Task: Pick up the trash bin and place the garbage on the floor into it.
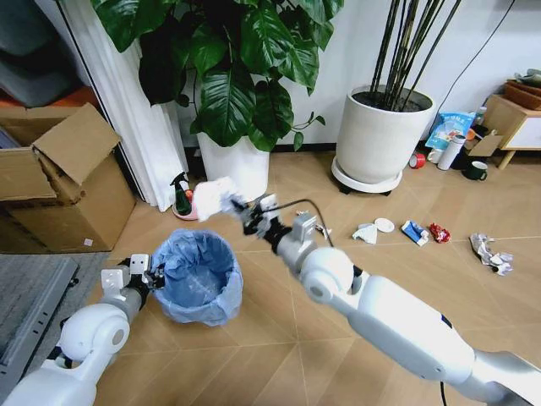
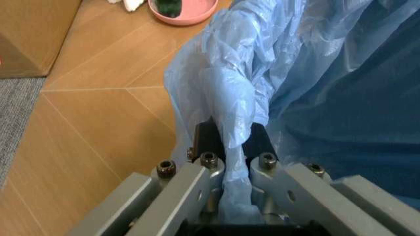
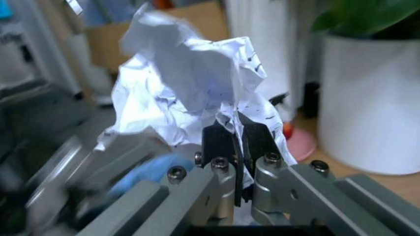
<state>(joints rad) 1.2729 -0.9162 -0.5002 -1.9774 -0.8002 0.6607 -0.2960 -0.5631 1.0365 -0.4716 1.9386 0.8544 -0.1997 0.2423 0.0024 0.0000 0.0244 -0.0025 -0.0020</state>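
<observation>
The trash bin (image 1: 199,277), dark with a crinkly light-blue bag, is at lower left on the herringbone floor (image 1: 279,338). My left gripper (image 1: 154,275) is shut on the bin's rim; in the left wrist view its fingers (image 2: 262,142) pinch the blue bag (image 2: 223,108). My right gripper (image 1: 241,211) is shut on a crumpled white paper (image 1: 215,198), held above and just behind the bin. The right wrist view shows that paper (image 3: 190,83) clamped between the fingers (image 3: 215,143). More garbage lies to the right: white paper (image 1: 366,233), a white disc (image 1: 385,225), a blue wrapper (image 1: 413,232), a red wrapper (image 1: 439,232) and a silvery wrapper (image 1: 492,252).
A cardboard box (image 1: 59,173) stands at left, with a grey mat (image 1: 34,296) below it. Two big white plant pots (image 1: 234,165) (image 1: 380,139) stand behind. A pink dish (image 1: 184,210) lies by the curtain. A red tape roll (image 1: 417,160), a white bottle (image 1: 450,152) and a mug (image 1: 477,170) sit far right.
</observation>
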